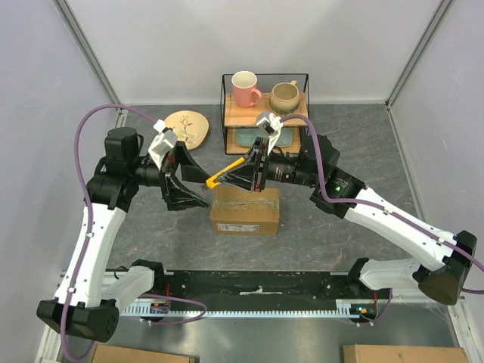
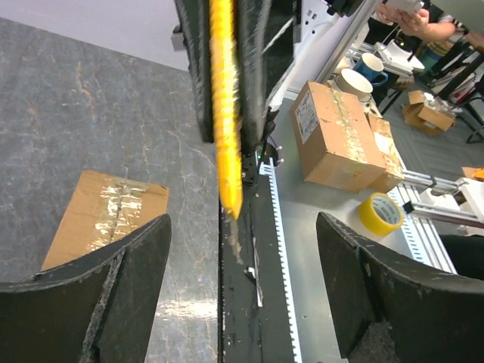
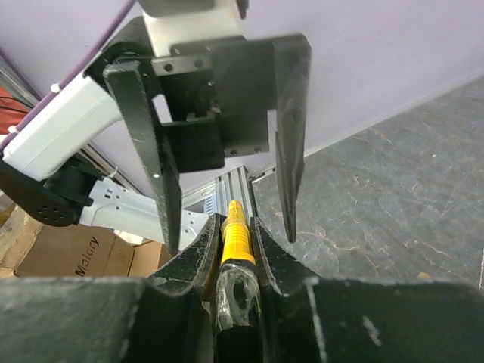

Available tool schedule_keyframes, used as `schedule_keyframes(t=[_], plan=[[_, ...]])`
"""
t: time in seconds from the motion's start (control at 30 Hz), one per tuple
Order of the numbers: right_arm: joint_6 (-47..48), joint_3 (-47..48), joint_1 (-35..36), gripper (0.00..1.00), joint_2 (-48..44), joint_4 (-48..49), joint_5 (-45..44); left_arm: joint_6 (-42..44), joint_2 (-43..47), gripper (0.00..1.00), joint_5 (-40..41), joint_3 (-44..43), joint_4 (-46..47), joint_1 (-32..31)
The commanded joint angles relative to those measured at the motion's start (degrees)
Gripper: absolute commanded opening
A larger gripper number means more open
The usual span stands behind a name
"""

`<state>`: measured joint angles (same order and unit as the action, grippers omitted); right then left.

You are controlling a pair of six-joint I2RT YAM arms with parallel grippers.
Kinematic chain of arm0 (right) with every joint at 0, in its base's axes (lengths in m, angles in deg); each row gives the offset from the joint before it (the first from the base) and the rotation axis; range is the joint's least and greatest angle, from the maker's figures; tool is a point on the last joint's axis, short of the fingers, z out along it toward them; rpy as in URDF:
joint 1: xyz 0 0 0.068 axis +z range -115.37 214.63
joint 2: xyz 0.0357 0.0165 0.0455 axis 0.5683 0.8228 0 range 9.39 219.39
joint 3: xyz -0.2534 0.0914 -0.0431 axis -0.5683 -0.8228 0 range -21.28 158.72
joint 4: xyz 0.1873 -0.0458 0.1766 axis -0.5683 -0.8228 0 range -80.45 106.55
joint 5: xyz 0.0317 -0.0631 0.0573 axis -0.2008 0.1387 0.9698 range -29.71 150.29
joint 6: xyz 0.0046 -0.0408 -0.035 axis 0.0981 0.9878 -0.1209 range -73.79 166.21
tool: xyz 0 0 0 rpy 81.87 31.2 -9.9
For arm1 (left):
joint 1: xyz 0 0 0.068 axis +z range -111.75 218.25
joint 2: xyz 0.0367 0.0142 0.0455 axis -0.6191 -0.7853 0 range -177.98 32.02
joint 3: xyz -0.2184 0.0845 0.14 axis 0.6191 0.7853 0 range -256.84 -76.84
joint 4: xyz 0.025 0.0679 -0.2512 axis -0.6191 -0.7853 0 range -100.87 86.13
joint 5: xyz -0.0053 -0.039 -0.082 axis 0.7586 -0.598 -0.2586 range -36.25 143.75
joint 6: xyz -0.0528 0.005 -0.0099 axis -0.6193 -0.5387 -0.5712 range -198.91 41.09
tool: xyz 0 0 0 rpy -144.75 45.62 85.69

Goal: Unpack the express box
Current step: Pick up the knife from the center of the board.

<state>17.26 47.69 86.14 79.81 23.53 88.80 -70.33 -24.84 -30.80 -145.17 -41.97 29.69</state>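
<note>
Two robot arms meet over a grey table (image 1: 151, 234). The right gripper (image 1: 240, 175) is clamped tight on a yellow cutter (image 1: 224, 176), whose free end pokes out past its fingertips toward the left gripper (image 1: 195, 184). That gripper stands wide open and holds nothing. From the left wrist, the cutter's tip hangs between and just ahead of the spread fingers (image 2: 113, 287). The express box (image 1: 245, 211) lies taped seam up just below the right gripper's fingertips, and neither gripper touches it. This looks like a hand-over, and it could fail in two ways. If the left fingers close off-centre or on the blade end, the cutter may twist or slip. If the right gripper lets go before the other has a firm hold, the cutter would fall onto the box beneath. Nothing steadies the box, so a drag along the tape could slide it, and a deep cut might score the contents.
</note>
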Motion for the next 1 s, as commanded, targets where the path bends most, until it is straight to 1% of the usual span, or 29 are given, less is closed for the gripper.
schedule_keyframes(t=[0.0, 0.1, 0.13, 0.23, 0.4, 0.43, 0.5, 0.53, 0.63, 0.7, 0.87, 0.9, 0.97], plan=[[4.16, 5.29, -0.27, 0.0, 1.48, -5.21, 2.43, -6.03, -1.06, 0.82, -19.24, 2.24, 7.08, -1.37], [6.44, 6.88, -0.18, 0.0, 2.45, -8.55, 2.69, -6.73, -1.59, 0.77, -19.16, 2.42, 7.17, -2.69], [6.8, 7.58, -0.26, 0.0, 2.62, -9.09, 2.95, -6.82, -1.67, 0.72, -18.64, 2.33, 7.08, -2.95], [8.47, 8.46, -0.27, 0.0, 2.97, -11.37, 2.87, -6.91, -1.41, 0.67, -18.19, 2.42, 6.99, -3.31], [10.05, 9.87, -0.27, 0.0, 3.68, -14.97, 3.57, -6.82, -0.8, 0.6, -17.84, 2.94, 7.17, -3.48], [10.4, 10.13, -0.18, 0.0, 3.68, -15.33, 3.57, -6.82, -0.8, 0.56, -17.93, 3.12, 7.26, -3.4], [10.58, 10.22, -0.27, 0.0, 3.5, -15.68, 3.48, -6.73, -0.62, 0.52, -17.84, 3.3, 7.52, -3.48], [10.58, 10.22, -0.27, 0.0, 3.42, -15.86, 3.48, -6.73, -0.71, 0.46, -17.84, 3.56, 7.52, -3.57], [10.67, 10.22, -0.27, 0.0, 3.59, -15.95, 3.66, -6.47, -0.88, 0.38, -17.66, 4.0, 7.7, -4.1], [10.58, 10.31, -0.26, 0.0, 3.68, -15.77, 3.66, -6.38, -0.97, 0.34, -17.66, 4.0, 7.7, -4.54], [10.32, 10.4, -0.27, 0.0, 4.21, -14.81, 3.48, -6.03, -0.62, 0.19, -17.84, 4.18, 7.78, -5.76], [10.23, 10.31, -0.27, 0.0, 4.29, -14.54, 3.39, -5.77, -0.62, 0.11, -17.75, 4.26, 7.7, -5.86], [10.05, 10.22, -0.27, 0.0, 4.12, -13.84, 2.78, -5.68, -0.44, 0.04, -17.84, 4.26, 7.7, -6.21]])
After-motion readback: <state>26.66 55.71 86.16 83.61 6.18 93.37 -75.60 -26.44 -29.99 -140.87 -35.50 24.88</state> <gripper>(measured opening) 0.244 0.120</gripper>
